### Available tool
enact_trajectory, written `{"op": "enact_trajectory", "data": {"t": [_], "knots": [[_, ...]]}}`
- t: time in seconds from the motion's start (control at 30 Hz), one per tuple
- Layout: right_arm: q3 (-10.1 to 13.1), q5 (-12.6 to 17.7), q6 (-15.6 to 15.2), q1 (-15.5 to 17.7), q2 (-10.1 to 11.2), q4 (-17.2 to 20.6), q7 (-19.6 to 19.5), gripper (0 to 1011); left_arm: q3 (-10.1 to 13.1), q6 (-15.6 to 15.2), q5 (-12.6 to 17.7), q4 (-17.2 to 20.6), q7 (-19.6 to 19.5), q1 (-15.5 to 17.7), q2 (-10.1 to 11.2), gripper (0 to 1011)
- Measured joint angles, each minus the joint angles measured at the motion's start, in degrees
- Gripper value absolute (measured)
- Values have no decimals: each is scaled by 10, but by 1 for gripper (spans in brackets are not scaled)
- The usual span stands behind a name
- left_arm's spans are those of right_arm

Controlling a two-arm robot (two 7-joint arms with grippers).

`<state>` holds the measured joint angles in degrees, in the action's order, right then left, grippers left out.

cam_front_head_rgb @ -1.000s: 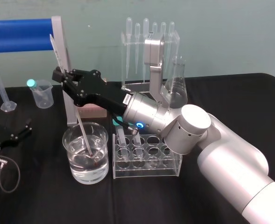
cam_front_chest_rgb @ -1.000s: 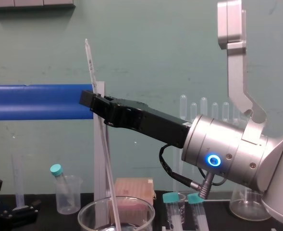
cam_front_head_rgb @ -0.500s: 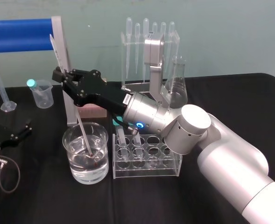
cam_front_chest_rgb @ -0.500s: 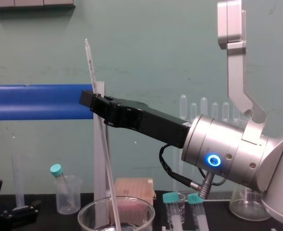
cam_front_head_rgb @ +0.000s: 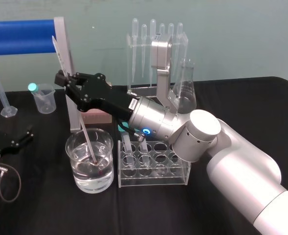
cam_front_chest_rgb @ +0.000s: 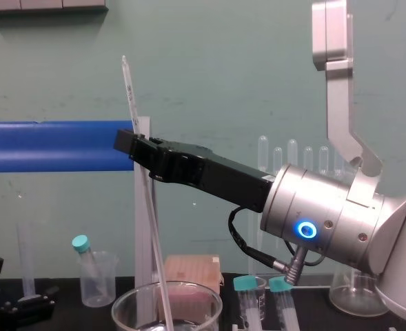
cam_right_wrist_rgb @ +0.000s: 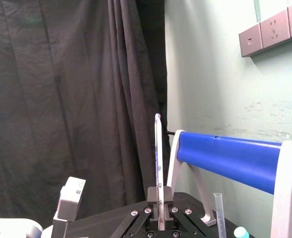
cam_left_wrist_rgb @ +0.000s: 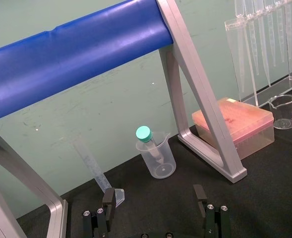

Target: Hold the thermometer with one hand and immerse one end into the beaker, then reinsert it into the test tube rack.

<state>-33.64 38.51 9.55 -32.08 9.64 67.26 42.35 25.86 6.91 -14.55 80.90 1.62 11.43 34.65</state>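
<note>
- The black surface (cam_front_head_rgb: 241, 98) runs across my whole head view, and everything stands on it.
- My right arm comes in from 4 o'clock and reaches toward 10 o'clock. The right gripper (cam_front_head_rgb: 61, 78) sits high above the surface, with its fingers pinching the thermometer part way up the stem.
- A blue bar (cam_front_head_rgb: 21, 29) on silver posts crosses the back at 10 o'clock.
- The test tube rack (cam_front_head_rgb: 153, 178) stands at 6 o'clock from the centre, under the right wrist, with two teal-capped tubes in its back row.
- The beaker (cam_front_head_rgb: 79, 182) stands at 9 o'clock of the rack, just beside it, and is partly filled with clear liquid.
- My left gripper (cam_left_wrist_rgb: 154, 193) is parked low at 9 o'clock, well apart from the beaker, with its fingers spread and nothing between them.
- The thermometer (cam_front_chest_rgb: 129, 96) is tilted, its top leaning toward 11 o'clock. Its lower end is down inside the beaker, in the liquid, and its upper end rises well above the gripper.
</note>
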Motion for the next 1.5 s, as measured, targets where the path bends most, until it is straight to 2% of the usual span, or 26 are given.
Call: {"op": "enact_trajectory", "data": {"t": [0.5, 0.8, 1.07, 1.2, 1.33, 1.5], "knots": [[0, 0, 1, 0, 0, 0, 0, 57, 0, 0, 0, 0, 0, 0, 0, 1008], [17, 19, 26, 6, -2, 18, 13, 57, 0, 0, 0, 0, 0, 0, 0, 1008], [41, 47, 40, 11, 8, 66, 19, 57, 0, 0, 0, 0, 0, 0, 0, 1008], [58, 60, 48, 14, 21, 109, 16, 57, 0, 0, 0, 0, 0, 0, 0, 1008], [77, 62, 55, 18, 41, 152, -1, 57, 0, 0, 0, 0, 0, 0, 0, 1008], [110, 45, 59, 37, 83, 217, -43, 57, 0, 0, 0, 0, 0, 0, 0, 1008]]}}
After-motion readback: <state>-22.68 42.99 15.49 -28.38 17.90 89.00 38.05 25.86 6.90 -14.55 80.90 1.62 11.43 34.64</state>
